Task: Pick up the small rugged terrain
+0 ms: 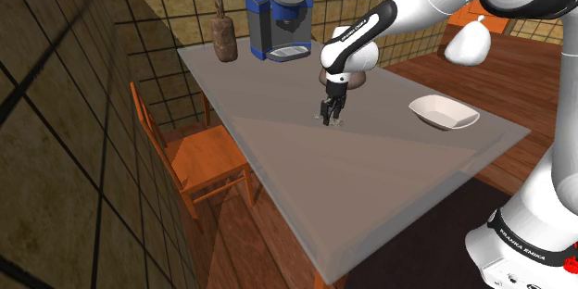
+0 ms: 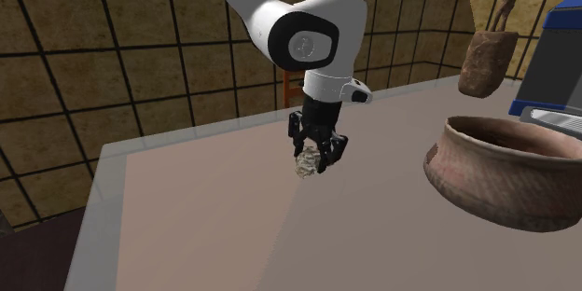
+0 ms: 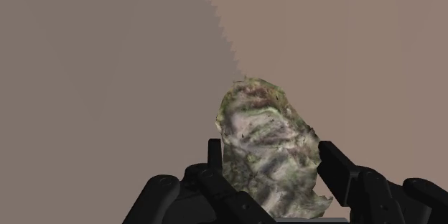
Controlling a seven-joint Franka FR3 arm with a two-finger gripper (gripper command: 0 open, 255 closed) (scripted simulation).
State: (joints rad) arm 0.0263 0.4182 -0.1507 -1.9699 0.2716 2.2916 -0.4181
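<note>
From the shoulder view, the gripper (image 1: 332, 114) hangs low over the middle of the grey table (image 1: 389, 194), towards the shoulder view's left of the white bowl (image 1: 445, 113). I can't quite tell there whether its load is clear of the surface. The second exterior view shows the small rugged terrain (image 2: 305, 162), a mottled stony lump, pinched between the jaws, well apart from the brown pot (image 2: 508, 173) at that view's right. In the wrist view both fingers (image 3: 336, 164) press its sides, parted only by its width. I'd raise it straight and slowly, grip firm, since those uneven faces could let it twist loose.

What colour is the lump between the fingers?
Mottled grey, green and brown lump; clearest in wrist view.
</note>
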